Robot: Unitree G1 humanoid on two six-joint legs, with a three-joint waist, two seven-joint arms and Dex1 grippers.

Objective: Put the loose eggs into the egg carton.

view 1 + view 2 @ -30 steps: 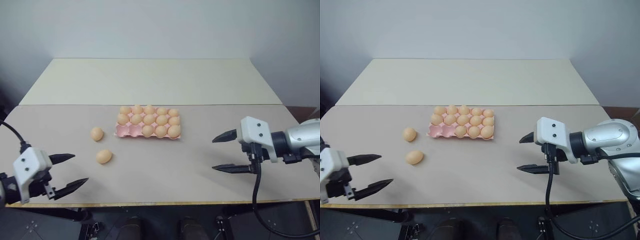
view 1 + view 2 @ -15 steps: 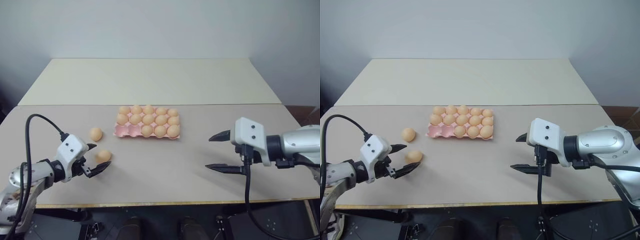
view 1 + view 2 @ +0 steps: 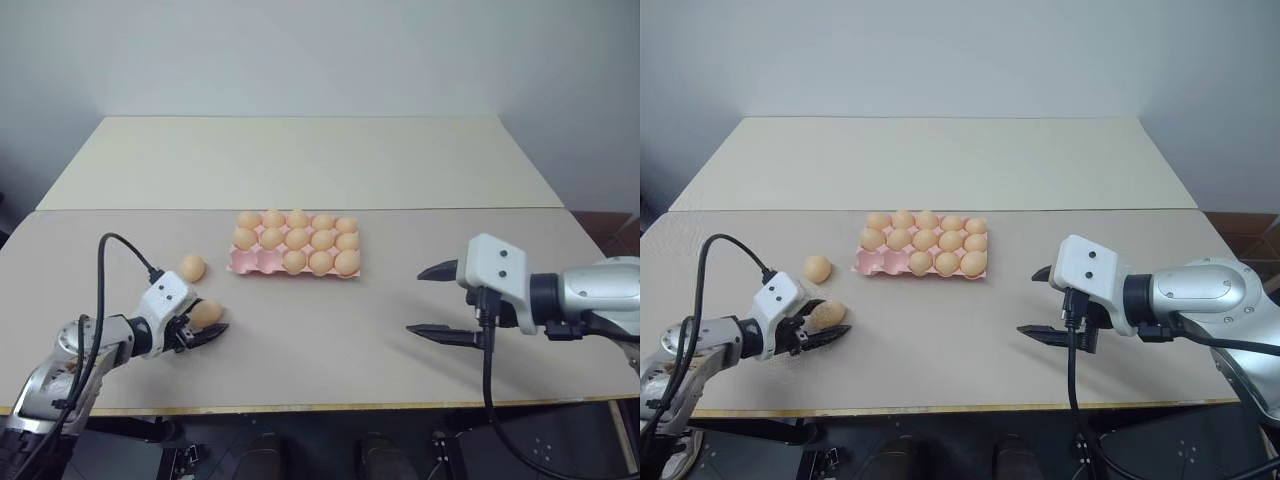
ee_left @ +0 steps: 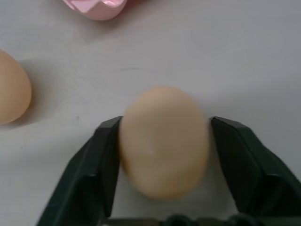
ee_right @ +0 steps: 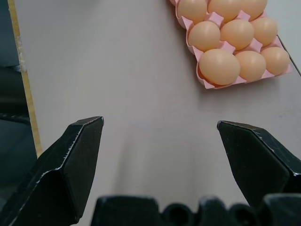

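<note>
- Left claw [image 4: 162, 141] pinches one loose egg [image 4: 163, 140], a black finger [image 4: 101, 155] pressed to each side, low over the bench [image 3: 320, 330].
- A second loose egg [image 3: 193, 267] lies at the held egg's 11 o'clock, just beside it.
- The pink egg carton [image 3: 243, 264] sits at 2 o'clock from both, two near-left cups bare.
- Right claw [image 3: 435, 300] hangs spread wide, well apart at the carton's 4 o'clock.

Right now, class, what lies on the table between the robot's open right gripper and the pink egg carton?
Nothing: the head views show bare table between the right gripper and the egg carton, and the right wrist view agrees.
</note>
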